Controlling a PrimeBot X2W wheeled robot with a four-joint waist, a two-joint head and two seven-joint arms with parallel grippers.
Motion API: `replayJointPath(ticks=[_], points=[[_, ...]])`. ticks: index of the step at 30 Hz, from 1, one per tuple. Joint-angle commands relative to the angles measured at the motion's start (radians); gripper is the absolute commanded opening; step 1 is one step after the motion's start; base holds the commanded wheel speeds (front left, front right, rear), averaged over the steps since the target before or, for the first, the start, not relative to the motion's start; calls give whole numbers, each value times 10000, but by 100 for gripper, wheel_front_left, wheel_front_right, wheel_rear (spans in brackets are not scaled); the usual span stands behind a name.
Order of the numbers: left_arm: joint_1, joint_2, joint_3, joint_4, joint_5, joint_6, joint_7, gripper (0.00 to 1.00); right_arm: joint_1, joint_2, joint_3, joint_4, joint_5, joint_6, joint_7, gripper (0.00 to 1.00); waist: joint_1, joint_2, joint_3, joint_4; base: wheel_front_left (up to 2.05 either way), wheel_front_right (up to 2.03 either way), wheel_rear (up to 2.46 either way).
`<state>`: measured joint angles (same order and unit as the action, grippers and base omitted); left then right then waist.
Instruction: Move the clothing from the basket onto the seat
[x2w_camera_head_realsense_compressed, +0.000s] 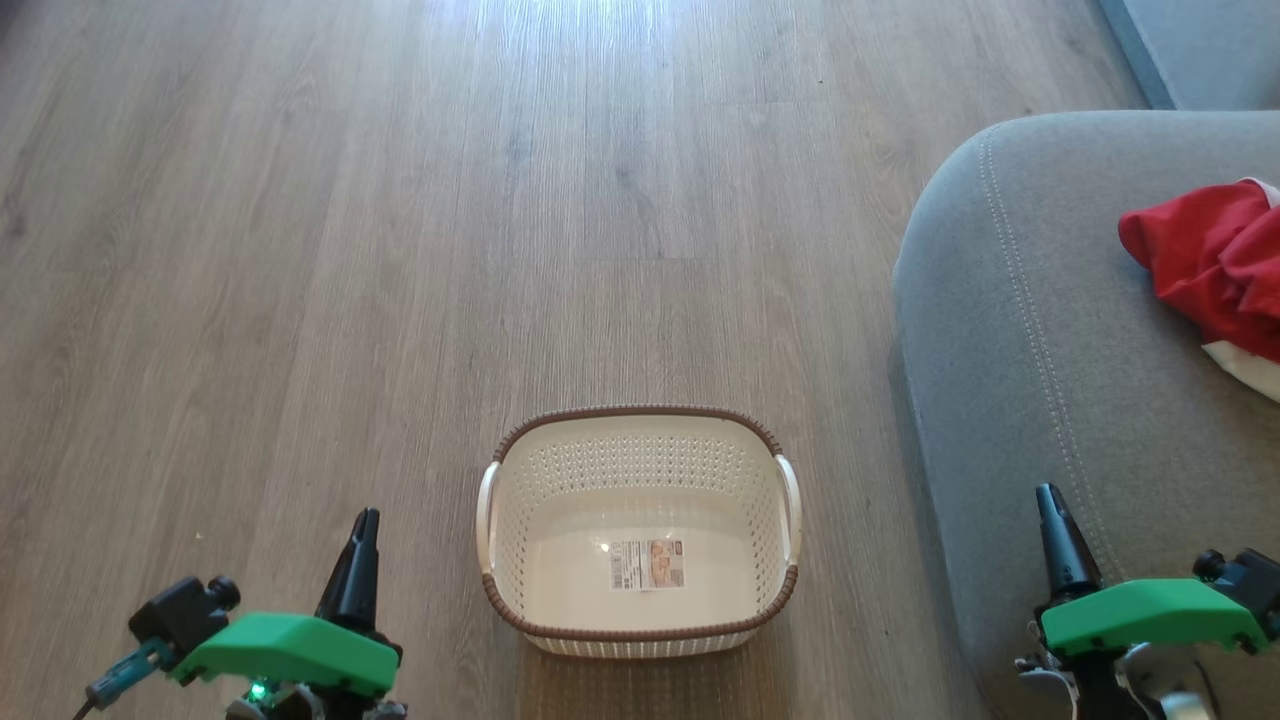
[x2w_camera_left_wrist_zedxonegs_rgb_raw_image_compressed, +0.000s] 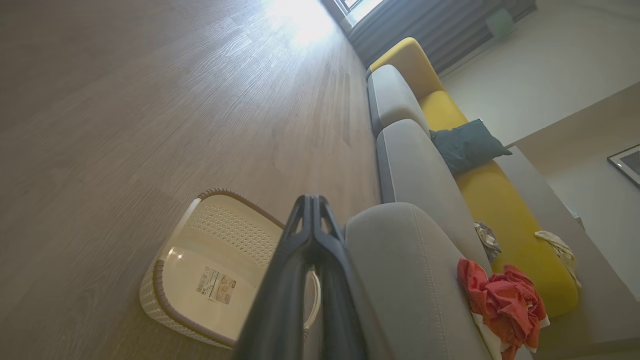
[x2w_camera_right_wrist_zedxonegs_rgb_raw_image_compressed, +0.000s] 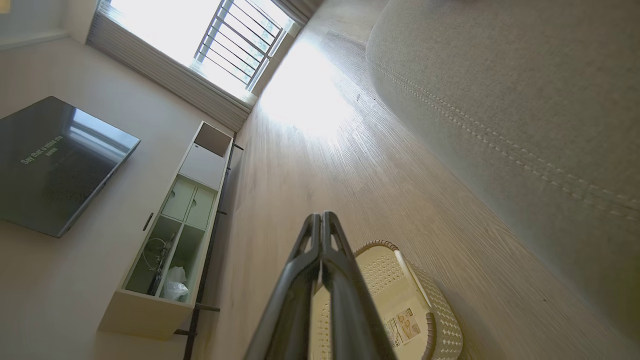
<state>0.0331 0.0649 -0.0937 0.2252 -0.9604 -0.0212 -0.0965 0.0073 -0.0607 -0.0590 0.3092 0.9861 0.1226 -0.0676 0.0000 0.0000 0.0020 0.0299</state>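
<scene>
Probably the main risk now is a low arm swing knocking the small cream-white perforated plastic basket (x2w_camera_head_realsense_compressed: 640, 411), light because it holds nothing but its bottom label (x2w_camera_head_realsense_compressed: 647, 564). The left gripper (x2w_camera_head_realsense_compressed: 365, 520) and right gripper (x2w_camera_head_realsense_compressed: 1048, 498) flank the basket, fingers pressed together, gripping nothing. Right of the basket, the soft bright red-and-white clothing (x2w_camera_head_realsense_compressed: 1210, 260) lies heaped on the large grey upholstered seat (x2w_camera_head_realsense_compressed: 1030, 350).
</scene>
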Motion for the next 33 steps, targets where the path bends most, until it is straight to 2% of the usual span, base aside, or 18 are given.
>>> replayJointPath(ticks=[1, 33], points=[[-584, 126, 293, -267, -239, -86, 35, 0, -552, 18, 37, -382, 238, 43, 75, 0, 0, 0, 0, -4, 0, 0, 0], [-1025, 144, 1050, -19, -3915, -648, 995, 0, -887, 66, -296, -528, 3570, 64, 1046, 0, 0, 0, 6, -168, 0, 0, 0]])
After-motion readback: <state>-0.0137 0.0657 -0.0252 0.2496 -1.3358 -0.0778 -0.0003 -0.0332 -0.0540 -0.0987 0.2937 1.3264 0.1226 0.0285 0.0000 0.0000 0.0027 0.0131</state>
